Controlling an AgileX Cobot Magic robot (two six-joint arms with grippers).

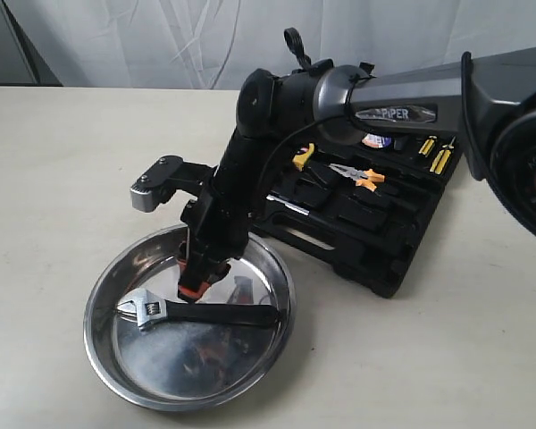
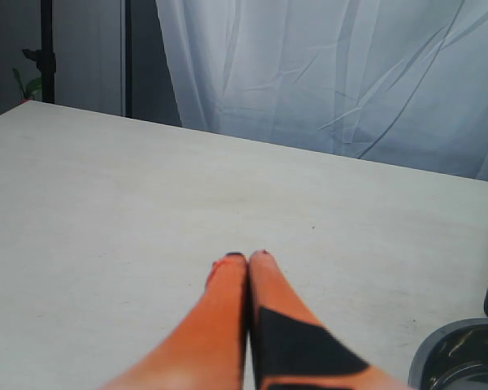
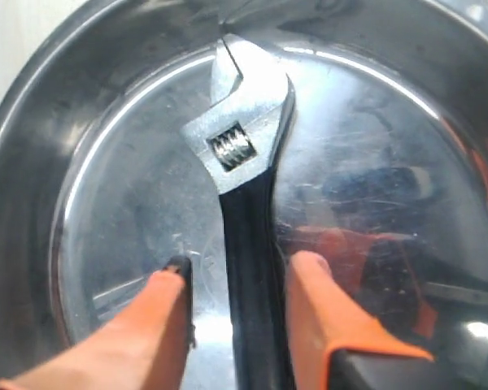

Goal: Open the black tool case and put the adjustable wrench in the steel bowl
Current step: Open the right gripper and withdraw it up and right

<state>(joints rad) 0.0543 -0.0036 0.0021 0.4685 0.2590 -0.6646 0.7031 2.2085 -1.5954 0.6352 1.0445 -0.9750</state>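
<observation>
Over the steel bowl point(image 1: 98, 331): my right hand point(image 3: 240, 272), fingers spread either side of the adjustable wrench point(image 1: 205, 313) handle, gripping nothing as far as I can see.
Wrench: flat on the bowl floor, silver head near the rim.
Case: black tool case point(image 1: 375, 241) lid open on the desk point(image 1: 447, 357), just behind the bowl, orange pliers point(image 1: 362, 176) in their slot.
Left hand point(image 2: 248, 258): clenched, empty, over bare desk.
Progress: 2 of 2 steps look done. Left, I judge: only lifting my right hand clear.
</observation>
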